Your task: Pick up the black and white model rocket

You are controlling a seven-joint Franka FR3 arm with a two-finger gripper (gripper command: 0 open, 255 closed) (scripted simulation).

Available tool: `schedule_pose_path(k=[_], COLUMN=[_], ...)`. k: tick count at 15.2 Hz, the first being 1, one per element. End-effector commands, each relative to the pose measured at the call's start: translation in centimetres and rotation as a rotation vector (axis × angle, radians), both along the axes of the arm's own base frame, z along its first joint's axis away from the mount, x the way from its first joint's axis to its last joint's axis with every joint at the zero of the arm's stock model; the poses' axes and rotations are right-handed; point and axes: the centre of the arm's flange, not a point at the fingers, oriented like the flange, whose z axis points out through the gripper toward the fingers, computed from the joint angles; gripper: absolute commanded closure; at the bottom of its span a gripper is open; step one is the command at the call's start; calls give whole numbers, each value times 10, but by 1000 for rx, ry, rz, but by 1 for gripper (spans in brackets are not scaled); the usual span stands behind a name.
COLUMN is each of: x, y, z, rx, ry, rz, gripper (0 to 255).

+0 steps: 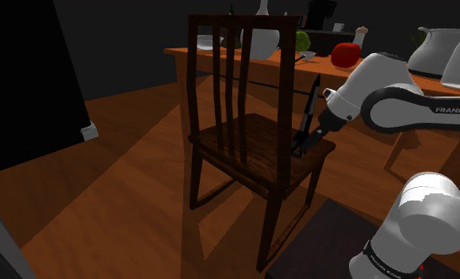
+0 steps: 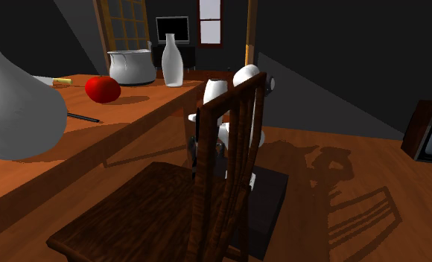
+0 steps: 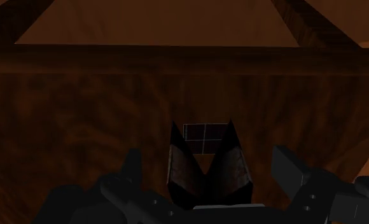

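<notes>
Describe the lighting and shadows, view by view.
Shoulder view: dim, the dark wooden slat-backed chair shadowing the orange-brown wooden floor beneath it. Second exterior view: brighter, the chair's slatted shadow stretching across the floor at right. Wrist view: darkest, the chair's seat barely legible.

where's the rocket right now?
In the shoulder view, the rocket stands roughly upright at the right edge of the chair seat, with the gripper down at its base.
</notes>
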Motion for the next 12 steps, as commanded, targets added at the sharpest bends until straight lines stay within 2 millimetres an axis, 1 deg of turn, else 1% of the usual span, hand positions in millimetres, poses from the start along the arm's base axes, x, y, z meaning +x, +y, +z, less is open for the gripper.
schedule_pose_path(k=[1,4,5,7,8,12], x=[1,1,1,1,1,1], y=[0,0,0,0,0,0], z=[-11,-27,-30,-30,-30,-30], rx=[1,1,1,1,1,1], ry=[-10,-10,-10,-10,-10,-10], rz=[2,2,2,2,2,2], gripper=[0,0,0,0,255,255])
